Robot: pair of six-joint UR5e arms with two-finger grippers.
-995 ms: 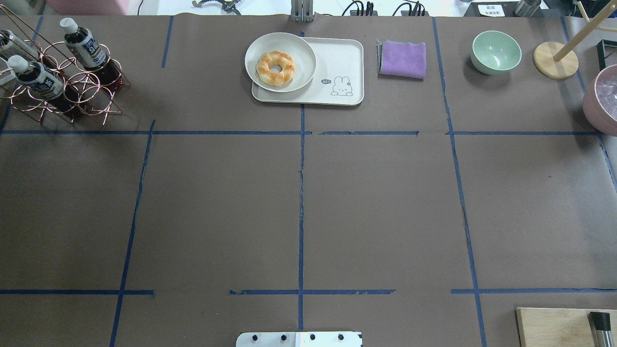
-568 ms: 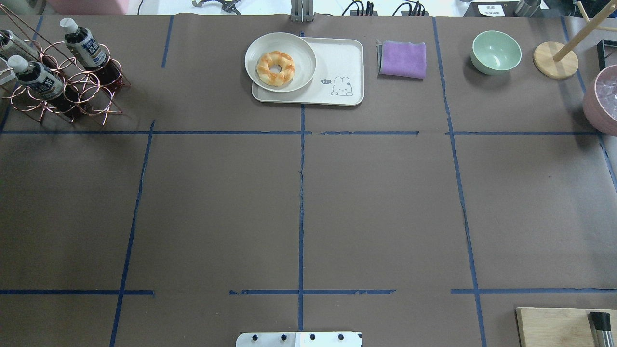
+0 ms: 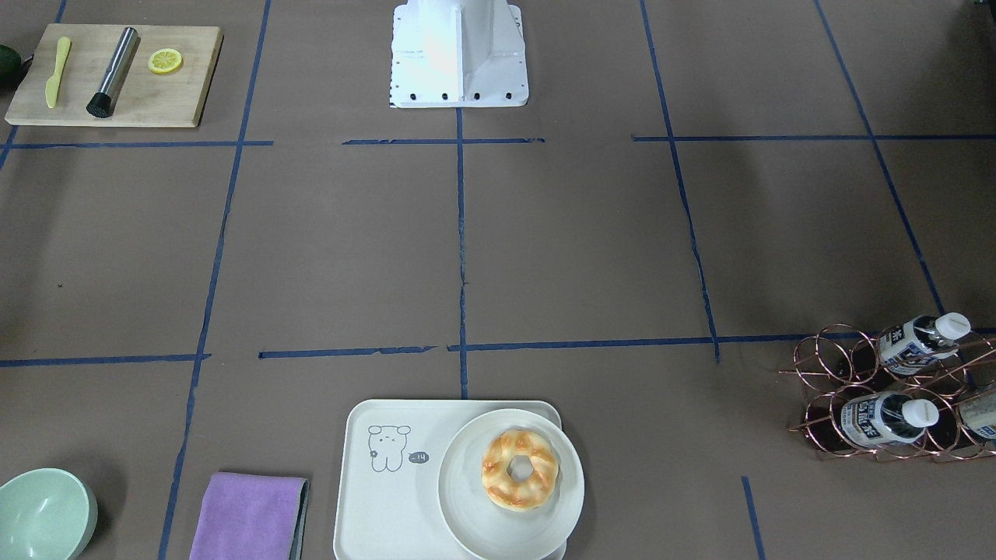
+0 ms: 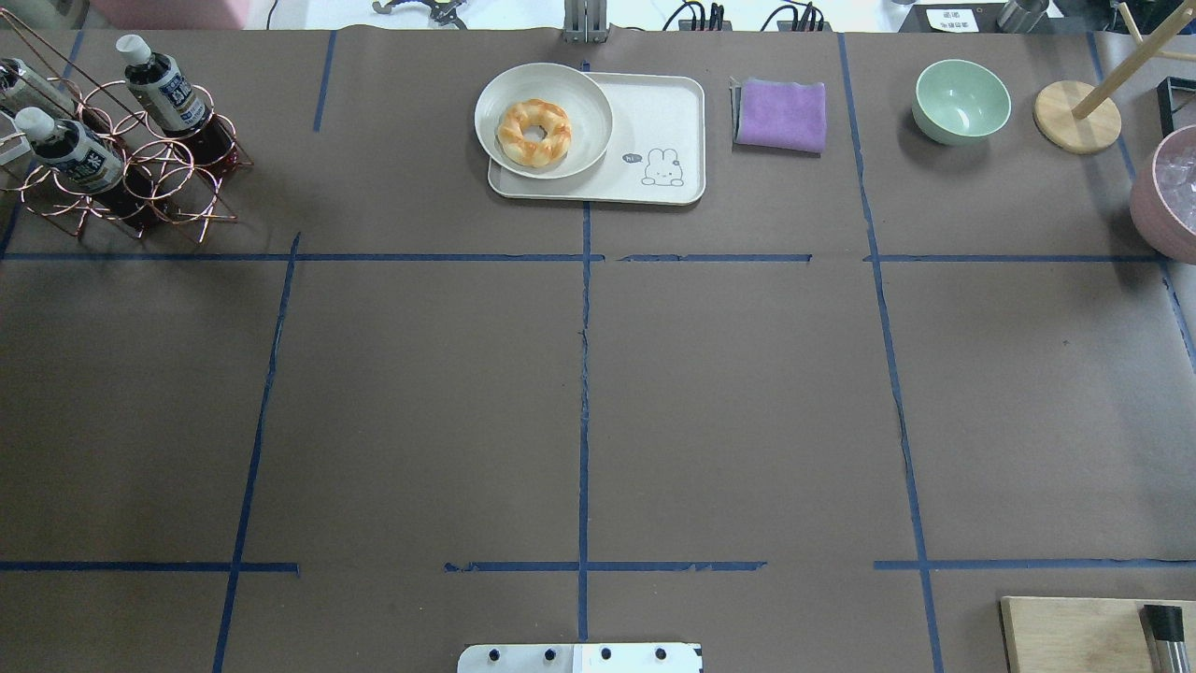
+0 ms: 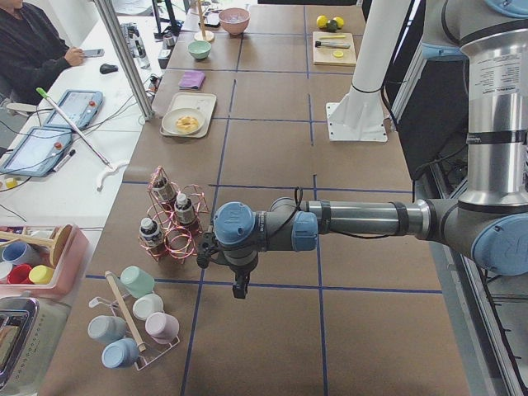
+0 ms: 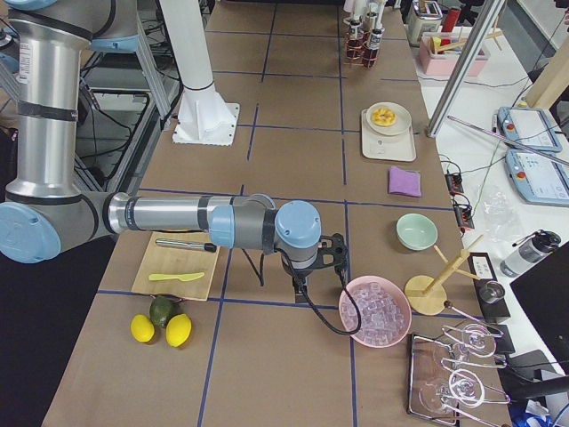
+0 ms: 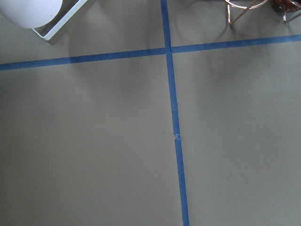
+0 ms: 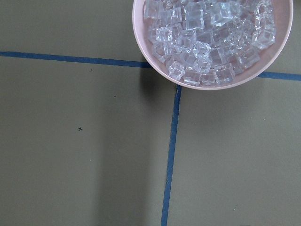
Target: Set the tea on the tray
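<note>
Standing racked, tea (image 5: 184, 212) near left end effector (image 5: 239, 288).

The table (image 4: 420, 421), brown on top, is crossed by blue tape lines (image 4: 584, 393); a white bench (image 5: 54, 196) stands just beside it.

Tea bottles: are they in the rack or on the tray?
In the rack: tea bottles lean in copper rings; the tray holds only a plate.

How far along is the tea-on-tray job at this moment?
Done: nothing; the tray holds only a plate with a donut. In hand: nothing; the teas sit in the rack, the left pincer hanging nearby. Left: grasp a tea, carry it, set it on the tray's bare half.
</note>
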